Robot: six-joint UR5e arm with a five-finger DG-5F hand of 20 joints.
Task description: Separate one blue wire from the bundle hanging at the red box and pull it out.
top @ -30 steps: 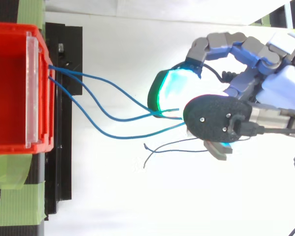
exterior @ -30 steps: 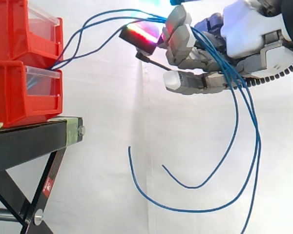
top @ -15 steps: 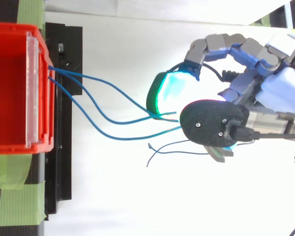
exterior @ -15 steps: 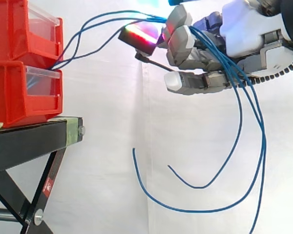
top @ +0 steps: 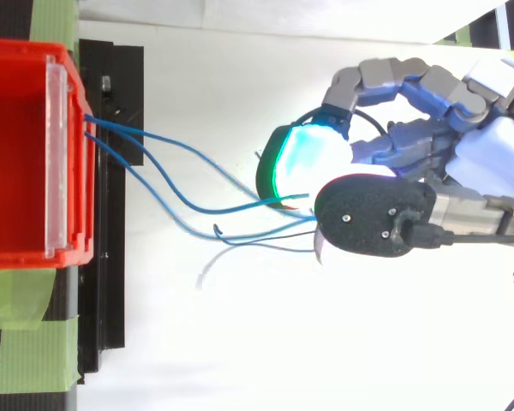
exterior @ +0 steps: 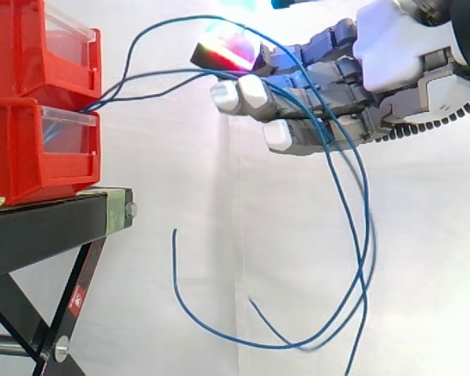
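The hand [exterior: 399, 63], right of the red box [exterior: 31, 149], has straightened its curled fingers open, leaving the blue wires [top: 214, 210] draped loosely across them and swinging boxward, apparently with none yet separated.

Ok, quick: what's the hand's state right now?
Hand: cannot be told. The blue wires run through it, but whether it grips them is unclear.

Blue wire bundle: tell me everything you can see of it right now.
The blue wires are thin, flexible strands, apparently three. They come out together between the stacked red bins, arch across the open gap to the hand, run through it, and hang below in long loose loops. Their free ends curl upward in mid-air.
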